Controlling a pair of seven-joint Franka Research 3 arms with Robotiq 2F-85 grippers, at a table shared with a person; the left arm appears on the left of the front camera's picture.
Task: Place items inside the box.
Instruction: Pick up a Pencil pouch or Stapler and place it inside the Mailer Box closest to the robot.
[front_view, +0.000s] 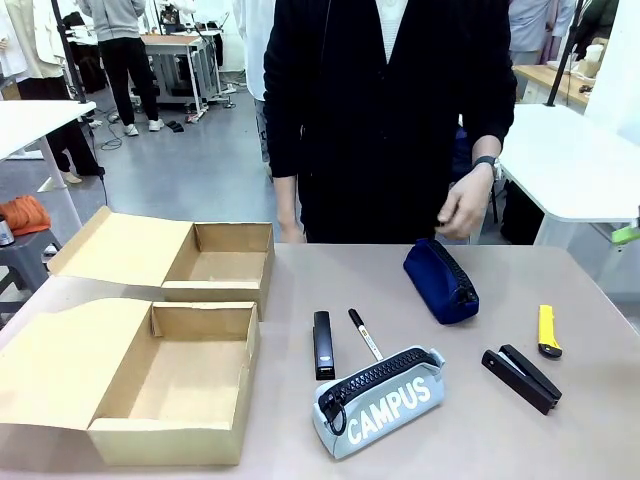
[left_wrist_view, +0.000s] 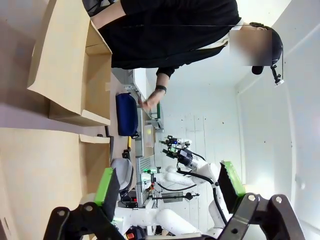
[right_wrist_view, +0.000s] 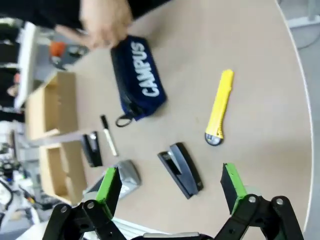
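Front view: a larger cardboard box (front_view: 165, 442) sits open at the lower left of the tan surface (front_view: 285, 440), flap laid back and nothing inside. A smaller cardboard box (front_view: 215, 297) lies open behind it. To the right, all outside the boxes, lie a slim black bar (front_view: 322, 344), black marker (front_view: 365, 333), grey "CAMPUS" pouch (front_view: 385, 400), navy pouch (front_view: 440, 280), yellow cutter (front_view: 548, 331) and black stapler (front_view: 521, 377). A person's hand (front_view: 462, 210) hangs above the navy pouch.

Left wrist view: the left robot hand (left_wrist_view: 168, 182) has its fingers spread wide and holds nothing. The boxes are at the frame's left.

Right wrist view: the right robot hand (right_wrist_view: 171, 184) is likewise spread and empty, well above the stapler. The person's hand is blurred at the navy pouch's end, and whether it touches is unclear.

The step is probably a first pick. To do it well, the right robot hand should span the stapler's narrow width, descend straight, close at its middle, then lift it clear over the larger box's wall.
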